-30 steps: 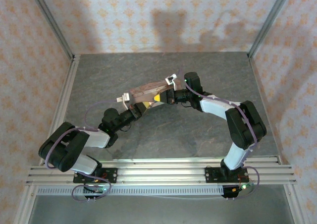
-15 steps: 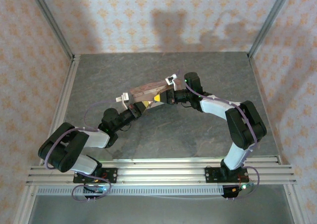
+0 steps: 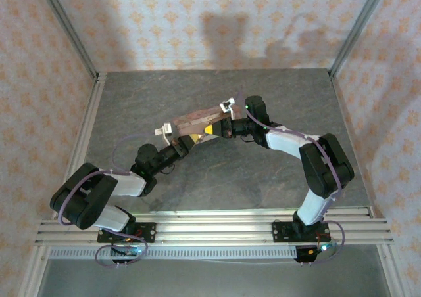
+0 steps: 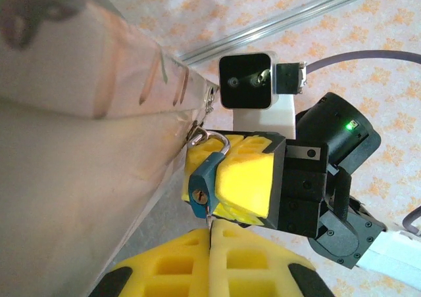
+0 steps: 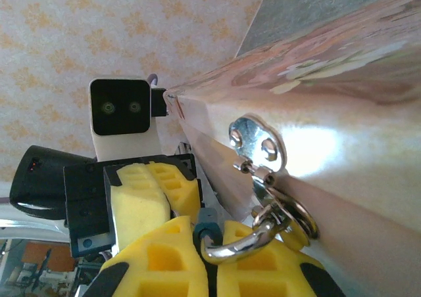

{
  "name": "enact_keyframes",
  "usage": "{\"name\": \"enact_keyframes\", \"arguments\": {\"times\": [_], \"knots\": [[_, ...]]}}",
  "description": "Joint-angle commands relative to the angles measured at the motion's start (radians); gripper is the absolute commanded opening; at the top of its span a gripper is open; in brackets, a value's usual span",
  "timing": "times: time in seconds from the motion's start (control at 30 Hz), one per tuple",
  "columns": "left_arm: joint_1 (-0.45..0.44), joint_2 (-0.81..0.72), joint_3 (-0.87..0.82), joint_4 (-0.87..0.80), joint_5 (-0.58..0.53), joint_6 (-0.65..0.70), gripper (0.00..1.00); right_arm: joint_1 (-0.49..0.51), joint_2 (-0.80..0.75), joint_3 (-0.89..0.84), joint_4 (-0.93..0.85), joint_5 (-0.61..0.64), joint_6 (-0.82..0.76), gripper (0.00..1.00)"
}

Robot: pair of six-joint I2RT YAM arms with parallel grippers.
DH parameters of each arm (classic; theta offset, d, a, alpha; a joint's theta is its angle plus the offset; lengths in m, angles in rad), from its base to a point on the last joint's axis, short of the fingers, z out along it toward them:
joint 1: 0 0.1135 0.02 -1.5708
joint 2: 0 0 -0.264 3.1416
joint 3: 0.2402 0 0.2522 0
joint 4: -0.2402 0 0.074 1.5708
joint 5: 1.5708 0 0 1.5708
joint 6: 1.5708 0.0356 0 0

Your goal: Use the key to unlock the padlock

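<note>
- Grey stone-look table [image 3: 276, 179], orange-patterned walls [image 3: 197, 21] on three sides. In the overhead view both arms meet near mid-table at a pink tin [image 3: 192, 119], which runs from 8 to 2 o'clock.
- Left wrist view: the padlock [image 4: 200, 179] hangs by its shackle [image 4: 219, 139] from the tin's hasp [image 5: 253, 136]. Its long axis runs near-vertical, with the shackle at 12–1 o'clock and the keyhole end at 6–7 o'clock.
- Right gripper [image 5: 209, 234]: clenched on the padlock, yellow pads pressed on both sides of the teal body. In the right wrist view the shackle loop sticks out toward 3 o'clock, against the tin's edge.
- Left gripper [image 4: 210, 241]: pads squeezed together, directly at 6 o'clock from the padlock and just beside it.
- Key [image 4: 208, 216]: a thin sliver rising from the seam of the left pads toward 12 o'clock, its tip at the keyhole end. It is too small to tell whether the tip is inside the keyhole; it appears to be pinched by the left gripper.
</note>
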Motion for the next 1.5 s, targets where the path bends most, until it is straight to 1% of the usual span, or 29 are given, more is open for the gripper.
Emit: {"name": "enact_keyframes", "arguments": {"times": [0.0, 0.57, 1.13, 1.47], "knots": [[-0.011, 0.009, 0.025, 0.051, -0.019, -0.004, 0.00, 0.006, -0.043, -0.001, 0.067, -0.031, 0.005, 0.00], [-0.010, -0.002, 0.028, 0.057, -0.040, -0.016, 0.00, 0.006, -0.045, -0.011, 0.078, -0.041, 0.012, 0.00], [-0.019, 0.031, 0.045, 0.061, -0.044, -0.029, 0.00, 0.006, -0.051, -0.036, 0.215, -0.035, 0.116, 0.00], [-0.031, 0.066, 0.062, 0.059, -0.056, -0.027, 0.00, 0.009, -0.054, -0.044, 0.239, -0.034, 0.135, 0.00]]}}
